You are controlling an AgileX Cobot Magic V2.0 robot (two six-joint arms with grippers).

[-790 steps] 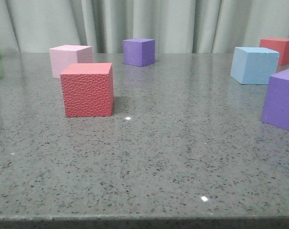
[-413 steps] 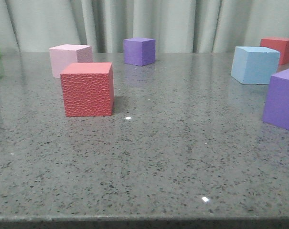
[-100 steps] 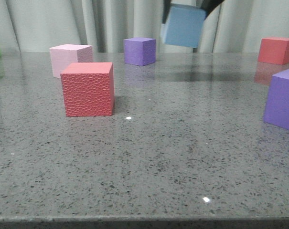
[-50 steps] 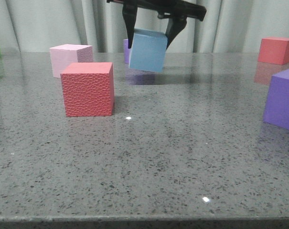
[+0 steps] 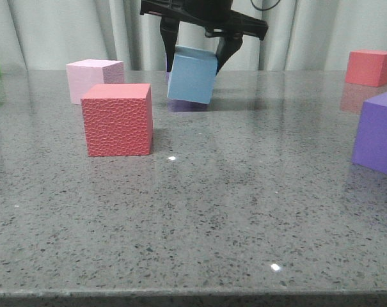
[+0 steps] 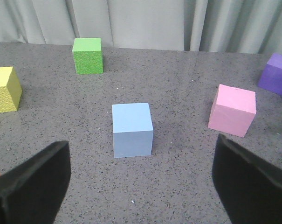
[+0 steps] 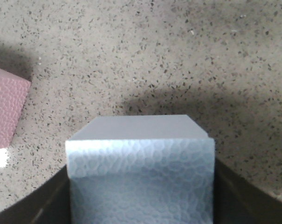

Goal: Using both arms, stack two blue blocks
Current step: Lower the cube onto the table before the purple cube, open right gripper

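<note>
A: Where are the blue blocks?

B: One block (image 5: 192,75) hangs tilted above the counter (image 5: 199,211), at twelve o'clock of centre, pinched between the right fingers (image 5: 201,39), closed on its sides, probably for carrying.

A: The other block (image 6: 132,129)?

B: On the counter, untouched. The left fingers (image 6: 141,184) are spread wide before it, holding nothing, likely ready to grasp.

held blue block (image 5: 192,75): tilted, airborne | second blue block (image 6: 132,129): flat on table
</note>
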